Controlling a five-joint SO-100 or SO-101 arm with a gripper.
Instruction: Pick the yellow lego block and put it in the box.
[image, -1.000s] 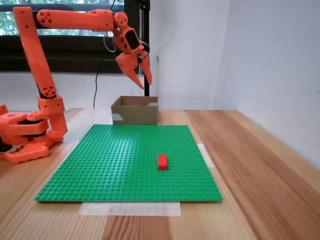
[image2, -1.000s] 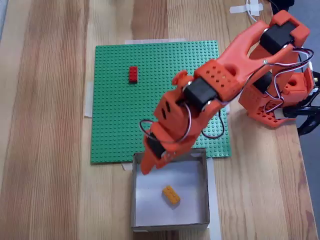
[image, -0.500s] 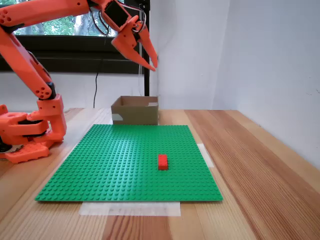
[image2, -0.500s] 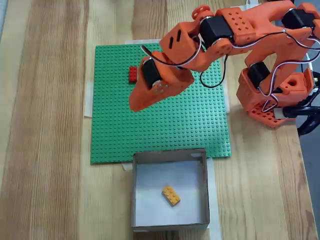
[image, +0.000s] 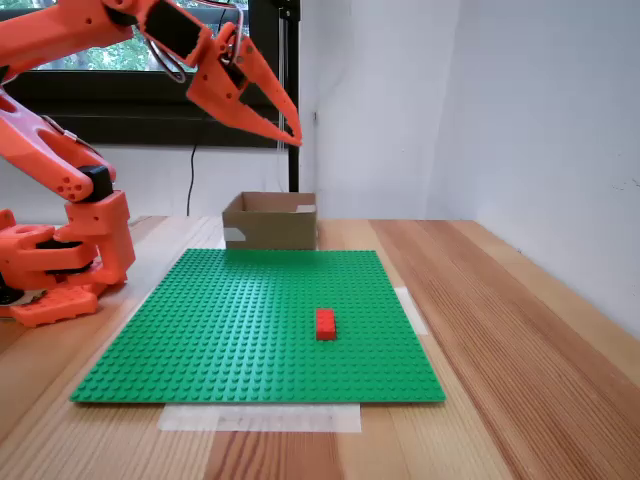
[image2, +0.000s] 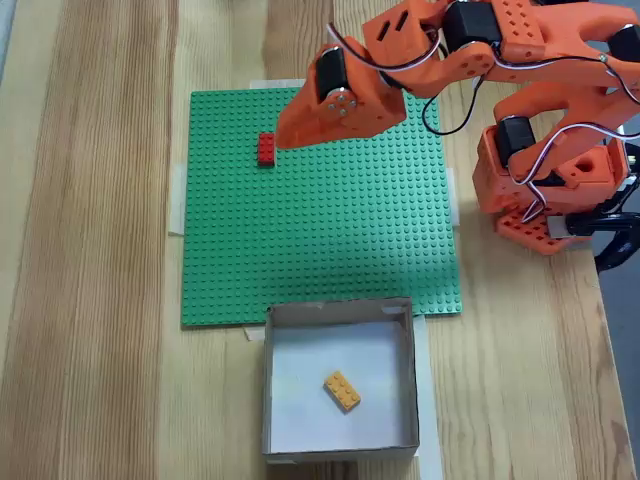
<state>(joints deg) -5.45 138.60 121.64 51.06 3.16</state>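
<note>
My gripper (image2: 285, 135) has swung up and away from the box (image2: 340, 310), jaws a little apart and empty. The yellow lego block (image2: 342, 391) lies inside. I think it's done.

Up high over the green baseplate (image2: 320, 230) hangs the gripper (image: 290, 128), well clear of the surface, and beneath it the plate lies open except for the red brick (image2: 266, 149) near its far edge from the box (image2: 340, 315). The box sits against the opposite edge of the plate, its walls the only raised barrier there, its top open, with the yellow lego block (image2: 342, 391) lying on its floor. In the top-down fixed view the arm's base (image2: 545, 190) blocks the table's right side, while the left side is bare wood.
</note>
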